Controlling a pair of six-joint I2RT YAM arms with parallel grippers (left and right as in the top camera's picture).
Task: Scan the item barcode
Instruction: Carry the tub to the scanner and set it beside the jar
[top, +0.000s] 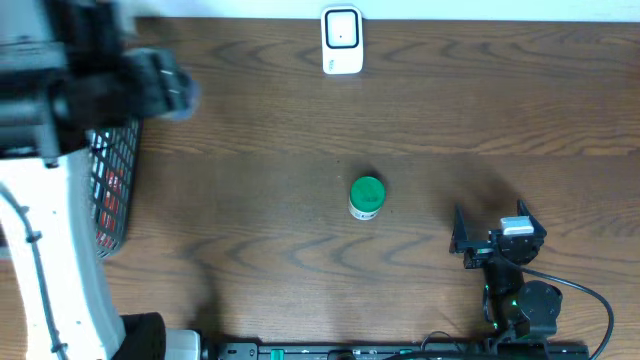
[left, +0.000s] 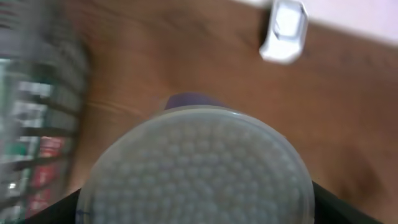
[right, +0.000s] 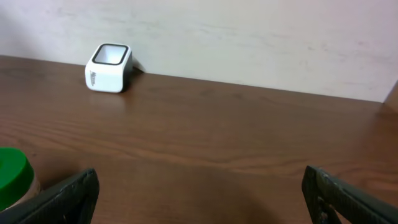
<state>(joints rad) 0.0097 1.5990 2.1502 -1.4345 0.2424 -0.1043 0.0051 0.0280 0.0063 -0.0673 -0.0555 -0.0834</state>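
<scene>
A round item with a pale, dimpled face fills the left wrist view, and a bit of purple shows behind its top edge. My left gripper is shut on it, a dark finger at each lower corner against its sides. From overhead that gripper is a blur high above the table's far left. The white barcode scanner stands at the table's far edge. No barcode shows on the item. My right gripper rests open and holds nothing at the near right.
A green-lidded jar stands mid-table, left of the right gripper. A grey plastic basket with packaged goods sits at the left edge, below the left arm. A pale wall runs behind the scanner.
</scene>
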